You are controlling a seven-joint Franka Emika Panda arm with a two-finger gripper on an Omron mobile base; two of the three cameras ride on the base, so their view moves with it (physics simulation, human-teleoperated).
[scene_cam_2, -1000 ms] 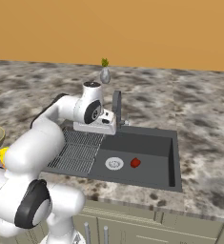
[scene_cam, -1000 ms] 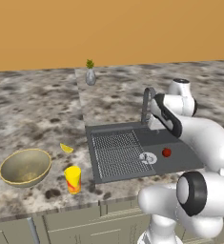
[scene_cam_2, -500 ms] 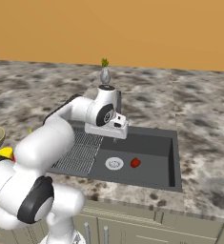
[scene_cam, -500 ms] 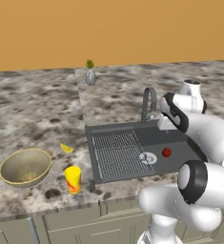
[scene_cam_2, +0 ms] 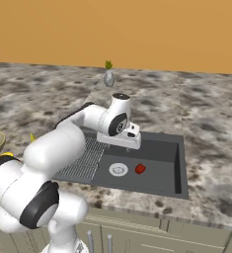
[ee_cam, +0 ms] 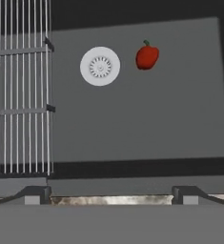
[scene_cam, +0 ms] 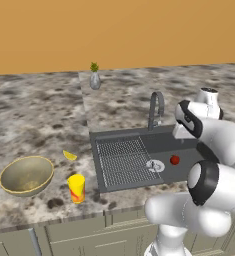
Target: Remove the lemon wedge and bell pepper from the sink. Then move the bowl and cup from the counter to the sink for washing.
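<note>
The dark-red bell pepper [ee_cam: 147, 56] lies on the floor of the sink [ee_cam: 142, 114], just right of the white drain. My gripper [ee_cam: 112, 194] hangs open above the basin's back part with nothing between its fingertips [ee_cam: 189, 192]. In the right base view the gripper [scene_cam_2: 129, 147] sits behind and a little left of the bell pepper [scene_cam_2: 140, 169]. The lemon wedge [scene_cam: 69, 155] rests on the counter left of the sink [scene_cam: 159, 145]. The olive-gold bowl [scene_cam: 26, 174] and the yellow cup [scene_cam: 77, 187] stand on the counter farther left.
A ribbed grid drainboard [ee_cam: 18, 95] fills the sink's left half. The grey arched faucet [scene_cam: 156, 107] rises behind the basin, close to my arm. A grey vase with a green plant [scene_cam: 94, 77] stands at the back of the counter.
My arm has swung to the right, away from the faucet and out over the sink basin. The gripper stays open. Nothing else has moved.
</note>
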